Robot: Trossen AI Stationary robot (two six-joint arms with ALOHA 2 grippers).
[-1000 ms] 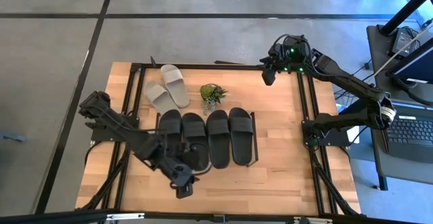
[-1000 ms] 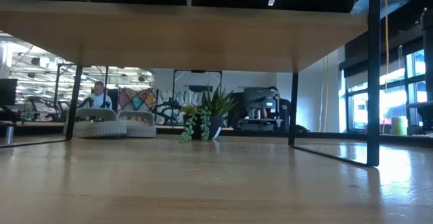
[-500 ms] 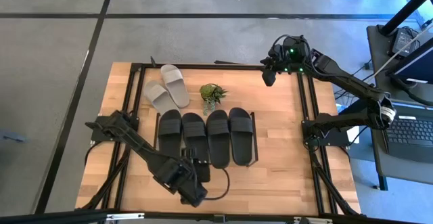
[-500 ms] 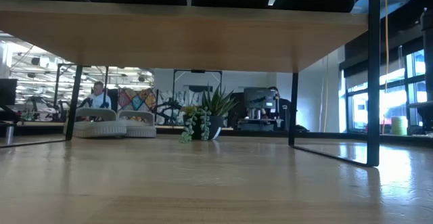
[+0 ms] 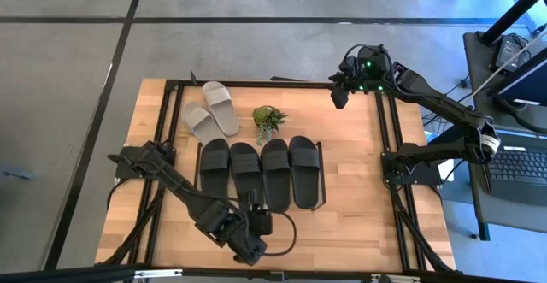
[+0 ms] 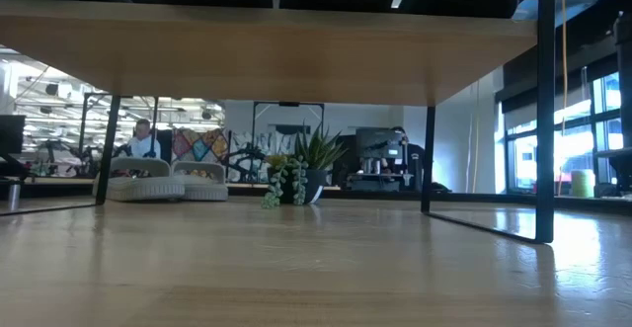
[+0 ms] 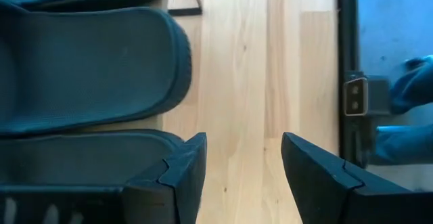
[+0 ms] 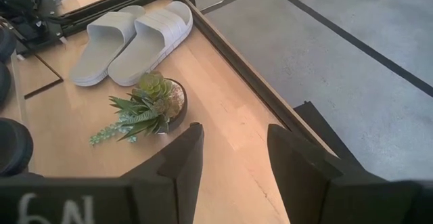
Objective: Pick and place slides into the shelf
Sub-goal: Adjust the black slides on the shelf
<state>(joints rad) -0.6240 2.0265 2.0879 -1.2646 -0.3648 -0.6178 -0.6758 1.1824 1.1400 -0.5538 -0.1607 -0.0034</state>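
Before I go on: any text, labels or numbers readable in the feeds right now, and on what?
"6A": pale handwritten characters on the right gripper body, at the edge of the right wrist view; the second character is partly cut off, so that reading is unsure.
Pale marks on the left gripper body: cut off, not readable.
Black slides, grey-white slides, shelf, potted plant: no text visible.

Note: black slides [image 5: 261,173] matt, finely textured rubber; grey slides [image 8: 132,38] matt; table [image 5: 359,206] smooth light wood, black metal rails.
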